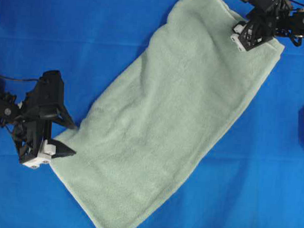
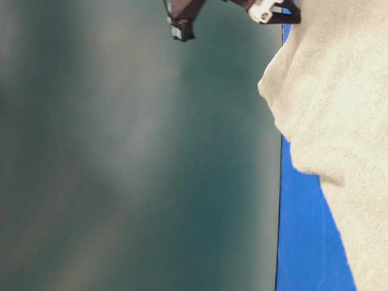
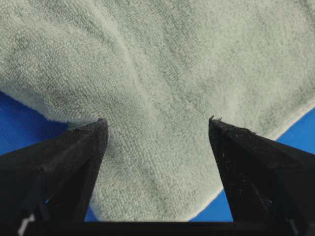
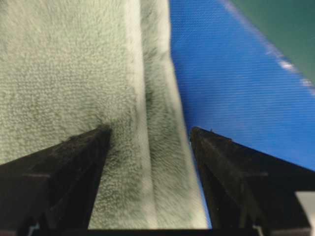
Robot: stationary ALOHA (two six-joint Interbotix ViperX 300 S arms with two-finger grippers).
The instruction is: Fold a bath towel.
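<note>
- Desk (image 1: 33,34): covered in bright blue cloth, bearing all items.
- Bath towel (image 1: 167,120): pale sage-green terry, laid flat on a diagonal from the desk's near edge left of centre to its far right corner; a soft crease runs across the near-left corner, and a flat woven band lies along the far end.
- Left tool (image 1: 73,138): at the towel's near-left corner, jaws spread wide, corner cloth between the tips, nothing gripped.
- Right tool (image 1: 243,39): over the towel's far-right end, jaws parted astride the hem, not clamped.
</note>
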